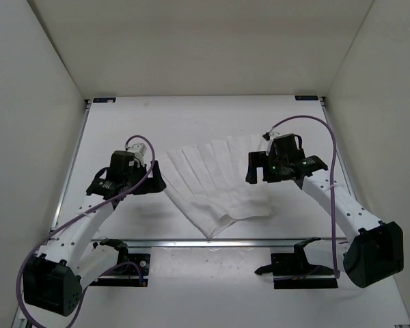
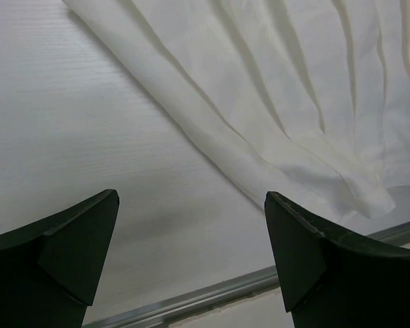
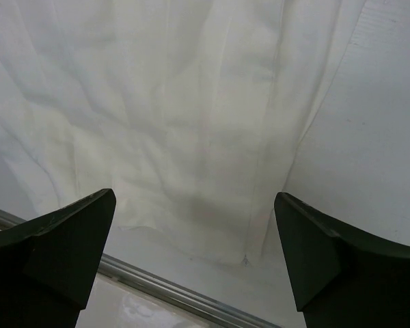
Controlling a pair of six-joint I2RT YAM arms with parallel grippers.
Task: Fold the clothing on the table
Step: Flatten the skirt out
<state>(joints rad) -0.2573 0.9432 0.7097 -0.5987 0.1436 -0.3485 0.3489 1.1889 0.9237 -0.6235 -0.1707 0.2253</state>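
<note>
I see the clothing (image 1: 215,184) lying fanned out mid-surface (image 1: 123,130), btwn both arms. L gripper (image 1: 158,178) wide open, empty, just beside its left edge. R gripper (image 1: 251,169) wide open, empty, over its right edge.

Left arm (image 1: 89,222) and right arm (image 1: 336,199): white links, black joint housings, big black base motors. Purple cable (image 1: 333,164) looped along each. Row of small dark dots on the left link. Left gripper (image 1: 128,179) and right gripper (image 1: 283,167) black; fingers (image 2: 61,253) are dark matte wedges.
</note>
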